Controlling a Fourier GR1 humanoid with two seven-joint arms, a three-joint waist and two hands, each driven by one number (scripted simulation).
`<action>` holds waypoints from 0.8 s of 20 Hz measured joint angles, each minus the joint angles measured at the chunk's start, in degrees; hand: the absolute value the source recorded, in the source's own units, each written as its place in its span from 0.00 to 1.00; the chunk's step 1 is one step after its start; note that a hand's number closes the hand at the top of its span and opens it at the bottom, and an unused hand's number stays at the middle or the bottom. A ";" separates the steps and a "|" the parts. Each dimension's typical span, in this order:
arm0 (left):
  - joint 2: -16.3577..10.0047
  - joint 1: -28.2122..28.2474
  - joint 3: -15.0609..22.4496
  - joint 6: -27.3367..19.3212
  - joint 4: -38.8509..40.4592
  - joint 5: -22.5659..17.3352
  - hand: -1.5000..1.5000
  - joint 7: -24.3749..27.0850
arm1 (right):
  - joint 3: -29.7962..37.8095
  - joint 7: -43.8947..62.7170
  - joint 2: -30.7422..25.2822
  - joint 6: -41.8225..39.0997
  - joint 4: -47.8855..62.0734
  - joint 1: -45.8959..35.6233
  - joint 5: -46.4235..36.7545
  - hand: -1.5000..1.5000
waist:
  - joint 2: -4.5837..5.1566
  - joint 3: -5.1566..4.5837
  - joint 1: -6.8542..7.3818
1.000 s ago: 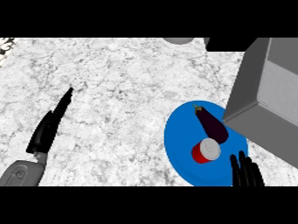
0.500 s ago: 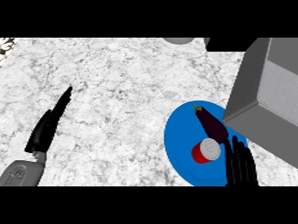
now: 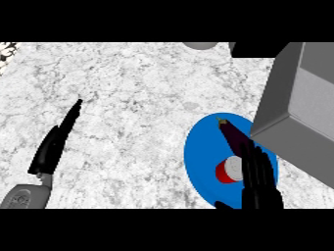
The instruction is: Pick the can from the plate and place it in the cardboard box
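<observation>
Marbled white-grey counter (image 3: 140, 98) is filling the head view. Nearest the lower edge, the right hand (image 3: 260, 186) is lying over the right part of the blue plate (image 3: 202, 157), its fingers (image 3: 256, 159) straight, close together and holding nothing. The can (image 3: 229, 170), red with a white top, is sitting on the plate just left of those fingers; whether they are touching cannot be told. At lower left, the left hand (image 3: 52, 144) is resting with straight fingers, also empty. Beyond the can, a dark eggplant (image 3: 234, 137) is lying on the plate, and the right fingertips are overlapping its near end. Farther right, the grey box (image 3: 307, 108) is standing, its near corner covering the plate's right edge.
</observation>
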State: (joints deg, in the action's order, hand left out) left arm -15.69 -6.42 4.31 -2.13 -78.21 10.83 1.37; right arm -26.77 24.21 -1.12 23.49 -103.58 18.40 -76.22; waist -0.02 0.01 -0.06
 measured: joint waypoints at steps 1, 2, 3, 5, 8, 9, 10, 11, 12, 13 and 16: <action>0.36 -0.01 -0.12 -0.01 0.69 0.37 0.50 0.58 | -0.03 -0.29 0.23 1.17 1.50 -0.52 0.22 0.00 | 0.00 -0.01 -0.01; 0.06 -0.04 -0.74 0.86 0.17 -0.06 0.50 0.13 | 0.23 -0.71 0.02 1.77 2.44 -0.79 0.81 0.00 | 0.00 -0.01 0.00; 0.85 0.39 -0.31 0.38 -0.42 0.63 0.50 -0.27 | 0.64 -1.11 -0.23 2.13 3.17 -1.25 1.44 0.00 | -0.01 0.00 0.01; 1.15 -0.05 -1.02 0.81 -0.54 0.92 0.50 -0.68 | 1.24 -1.36 -0.24 2.10 4.43 -2.54 2.28 0.00 | -0.01 0.00 0.00; 1.28 -0.67 -2.23 1.70 1.18 1.42 0.50 0.70 | 0.88 -1.31 0.02 2.84 5.76 -3.19 2.45 0.00 | -0.06 -0.06 -0.04; 1.13 -1.15 -2.77 2.15 1.56 1.44 0.50 0.82 | 1.04 -1.72 0.11 3.58 6.71 -3.70 2.73 0.00 | -0.11 -0.11 -0.05; 1.56 -1.43 -2.80 1.92 2.12 1.92 0.50 1.03 | 1.01 -1.59 0.31 3.79 7.56 -4.43 2.91 0.00 | -0.17 -0.16 -0.06; 1.53 -1.02 -2.96 2.24 1.08 1.90 0.50 0.50 | 1.30 -2.01 0.45 4.16 8.60 -5.23 3.44 1.00 | -0.25 -0.24 -0.03; 1.73 -0.47 -2.97 2.29 0.75 2.04 0.50 0.65 | 1.85 -2.40 0.57 4.31 9.70 -6.22 4.12 1.00 | -0.37 -0.32 -0.02; 1.84 -1.20 -3.21 2.56 1.16 2.07 0.50 0.23 | 1.89 -1.87 0.62 4.31 10.25 -7.19 3.81 1.00 | -0.42 -0.38 -0.05; 1.41 -1.54 -3.84 3.24 1.26 1.93 0.50 0.21 | 2.82 -1.45 0.12 6.38 11.38 -8.38 -0.18 1.00 | -0.49 -0.40 -0.04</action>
State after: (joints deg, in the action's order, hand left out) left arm -14.27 -7.96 0.47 1.10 -76.96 12.76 1.58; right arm -23.95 22.76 -1.00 29.86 -92.20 10.02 -76.40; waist -0.51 -0.39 -0.10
